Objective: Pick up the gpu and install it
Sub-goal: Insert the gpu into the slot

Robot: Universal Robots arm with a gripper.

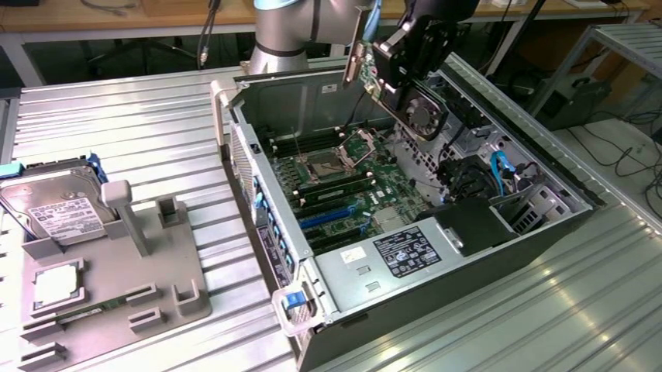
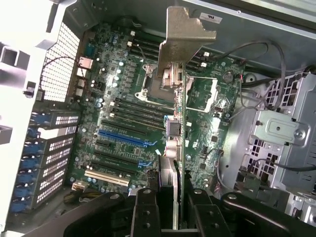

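Note:
The gpu [image 1: 408,105] hangs tilted above the open computer case [image 1: 414,201], its black fan face toward the exterior view's right and its silvery bracket [image 1: 357,66] toward the left. My gripper [image 1: 414,54] is shut on the card from above. In the wrist view the gpu [image 2: 181,143] is seen edge-on between my black fingers [image 2: 145,207], its metal bracket [image 2: 185,34] pointing away from the camera. Below it lies the green motherboard [image 2: 123,98] with blue expansion slots [image 2: 126,138] and the CPU socket [image 2: 163,81].
A grey fixture [image 1: 114,271] at the exterior view's left holds a silver hard drive [image 1: 62,205] and a small square CPU chip [image 1: 57,283]. Black drive cage and cables [image 1: 476,178] fill the case's right side. The case stands on a ribbed metal table [image 1: 135,124].

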